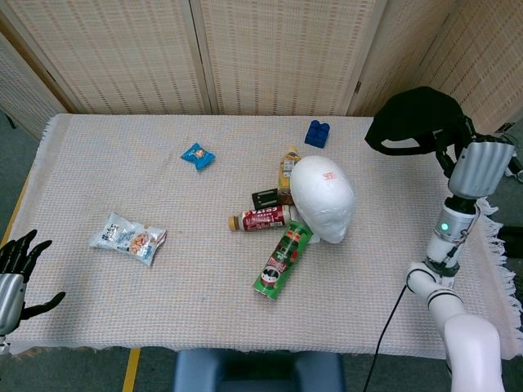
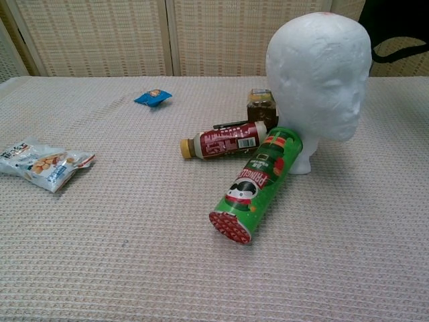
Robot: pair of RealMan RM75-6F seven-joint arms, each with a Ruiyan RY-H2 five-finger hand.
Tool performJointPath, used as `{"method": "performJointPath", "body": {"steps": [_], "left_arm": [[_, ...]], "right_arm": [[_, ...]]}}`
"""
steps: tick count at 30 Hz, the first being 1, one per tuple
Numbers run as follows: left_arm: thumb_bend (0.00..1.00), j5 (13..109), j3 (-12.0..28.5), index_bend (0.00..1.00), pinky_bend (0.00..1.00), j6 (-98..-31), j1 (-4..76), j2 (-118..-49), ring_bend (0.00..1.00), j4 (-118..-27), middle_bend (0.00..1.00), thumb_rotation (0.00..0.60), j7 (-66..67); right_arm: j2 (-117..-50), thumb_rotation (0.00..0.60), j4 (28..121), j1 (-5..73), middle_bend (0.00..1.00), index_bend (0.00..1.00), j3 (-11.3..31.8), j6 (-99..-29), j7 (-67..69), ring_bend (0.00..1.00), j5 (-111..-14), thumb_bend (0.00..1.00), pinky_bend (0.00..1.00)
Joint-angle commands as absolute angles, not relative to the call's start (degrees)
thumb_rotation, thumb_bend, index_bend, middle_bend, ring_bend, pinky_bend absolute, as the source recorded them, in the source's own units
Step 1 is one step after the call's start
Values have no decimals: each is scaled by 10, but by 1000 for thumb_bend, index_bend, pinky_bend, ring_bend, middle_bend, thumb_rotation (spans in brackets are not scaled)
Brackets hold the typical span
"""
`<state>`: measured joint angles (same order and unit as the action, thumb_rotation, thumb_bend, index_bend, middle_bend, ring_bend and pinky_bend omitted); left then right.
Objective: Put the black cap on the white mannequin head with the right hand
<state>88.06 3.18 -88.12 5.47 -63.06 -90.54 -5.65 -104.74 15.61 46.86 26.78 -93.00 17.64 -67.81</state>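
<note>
The white mannequin head (image 1: 324, 198) stands bare near the table's middle, also close up in the chest view (image 2: 320, 77). My right hand (image 1: 478, 163) holds the black cap (image 1: 415, 120) up in the air to the right of the mannequin head, well above the table; the cap's edge shows at the top right of the chest view (image 2: 395, 27). My left hand (image 1: 18, 265) hovers at the table's front left corner, fingers spread, holding nothing.
A green chip can (image 1: 282, 260), a brown bottle (image 1: 261, 219) and a yellow bottle (image 1: 287, 167) lie against the mannequin head. A snack bag (image 1: 128, 238), a blue packet (image 1: 197, 155) and a blue block (image 1: 317, 132) sit on the woven cloth (image 1: 163, 196).
</note>
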Motion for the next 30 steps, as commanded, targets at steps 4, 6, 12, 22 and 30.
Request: {"method": "performJointPath", "body": {"steps": [4,6,12,22,30], "left_arm": [[189,876,34,171,80,-880,55,-629,0,-905,2,600,-61],[189,874,36,170,80,-881,55,-628,0,-906,1,600,-64],[189,870,38,171,81,-882,54,-624,0,-905,1,600,-69],[189,879,36,170,81,-891,49,-620,0,-911,1,600,-70],[189,884,35,170,81,-897,48,-618,0,-913,0,600,-72]], "right_arm": [[-1031,600,216,522,1000,991,273,-946,122,1000,-692,437,1000],[-1031,600,231,536,1000,991,272,-949,107,1000,-698,437,1000],[-1039,600,281,565,1000,992,271,-967,73,1000,-713,437,1000],[-1058,600,335,546,1000,991,246,-1000,72,1000,-744,437,1000],[-1060,600,380,518,1000,992,218,-1051,69,1000,-786,437,1000]]}}
